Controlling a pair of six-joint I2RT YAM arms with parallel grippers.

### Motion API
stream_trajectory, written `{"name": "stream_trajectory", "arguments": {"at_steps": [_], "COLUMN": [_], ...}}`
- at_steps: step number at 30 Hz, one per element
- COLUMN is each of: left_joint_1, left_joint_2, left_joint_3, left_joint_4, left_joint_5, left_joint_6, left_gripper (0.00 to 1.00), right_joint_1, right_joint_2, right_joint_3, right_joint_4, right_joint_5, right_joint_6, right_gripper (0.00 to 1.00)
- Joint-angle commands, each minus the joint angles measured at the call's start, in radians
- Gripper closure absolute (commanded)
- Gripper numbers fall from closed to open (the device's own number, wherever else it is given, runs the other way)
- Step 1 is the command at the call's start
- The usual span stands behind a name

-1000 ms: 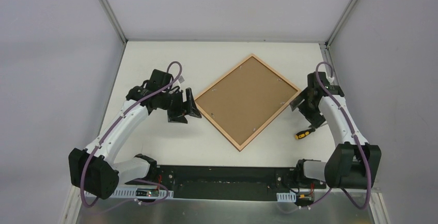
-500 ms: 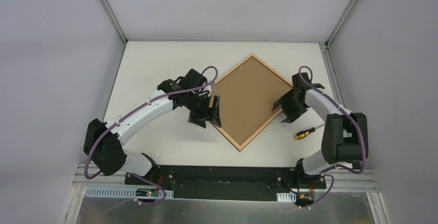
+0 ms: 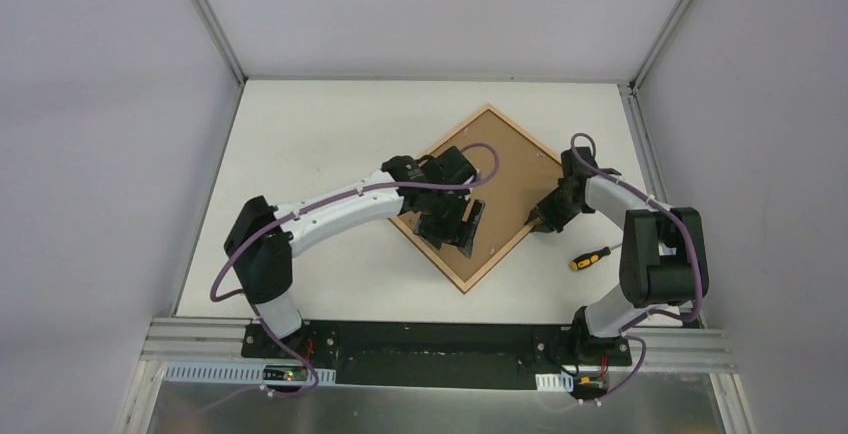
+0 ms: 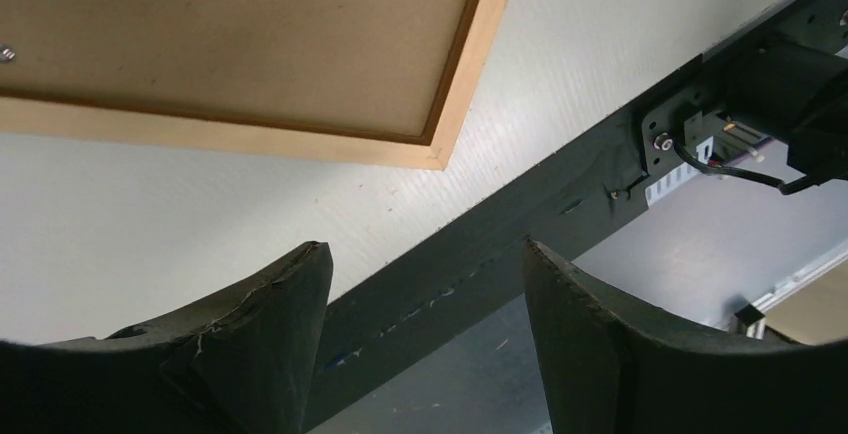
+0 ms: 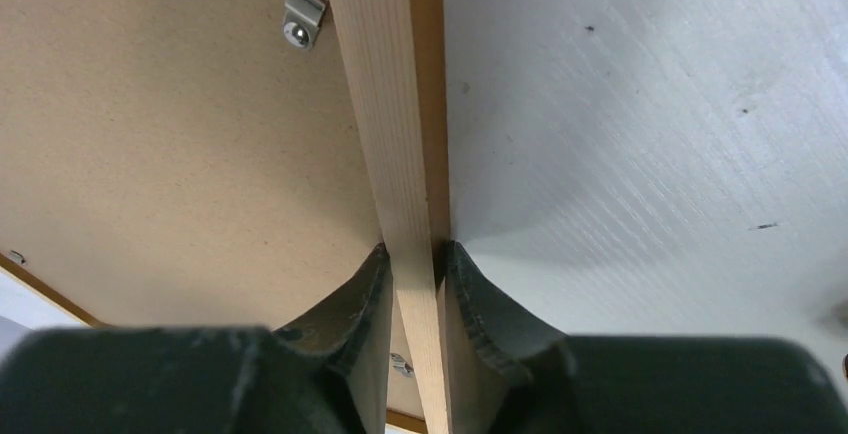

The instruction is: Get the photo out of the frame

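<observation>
The white-and-black left arm (image 3: 330, 209) is stretching from the table's near edge toward its middle. Its black two-finger left gripper (image 3: 457, 236) is hanging with jaws parted, holding nothing. The matching right arm (image 3: 612, 194) is standing sharply bent by the right edge, its black right gripper (image 3: 537, 222) pinching the thin orange-brown wooden frame's (image 5: 385, 104) rail.

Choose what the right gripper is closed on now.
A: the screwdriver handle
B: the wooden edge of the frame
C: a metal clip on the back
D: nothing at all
B: in the right wrist view the right gripper pinches the light wooden rail of the frame between its two fingers.
</observation>
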Motion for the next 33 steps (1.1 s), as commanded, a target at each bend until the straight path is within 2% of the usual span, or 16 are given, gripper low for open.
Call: {"name": "stream_trajectory", "arguments": {"at_steps": [1,3,5,11,16,21,33], "left_joint_1": [-0.081,-0.119,-0.15,-0.223,-0.268,-0.291,-0.386], "left_joint_2": [0.072,0.102,0.125,0.193,0.21,0.207,0.29], "left_joint_3": [0.102,0.136,0.16,0.225,0.235,0.228,0.282], "left_joint_4": [-0.009,-0.01,-0.009,-0.01,-0.011,-0.014,-0.079], "left_joint_5": [-0.126,-0.171,-0.225,-0.408,-0.535,-0.607,-0.735], "left_joint_6": [0.052,0.083,0.114,0.183,0.198,0.162,0.163], "left_gripper": [0.29,0.26,0.19,0.07,0.07,0.08,0.01], "right_joint_1": [0.0,0.001,0.0,0.0,0.001,0.004,0.004], "right_joint_2": [0.017,0.006,-0.012,-0.053,-0.104,-0.16,-0.218], "right_joint_3": [0.005,0.025,0.051,0.145,0.159,0.126,0.12], "right_joint_4": [-0.03,-0.06,-0.1,-0.275,-0.343,-0.337,-0.398], "right_joint_5": [0.015,0.008,-0.003,-0.083,-0.162,-0.185,-0.261], "right_joint_6": [-0.03,-0.039,-0.037,0.013,0.05,0.056,0.098], "right_gripper": [0.81,0.88,1.0,1.0,1.0,1.0,1.0]}}
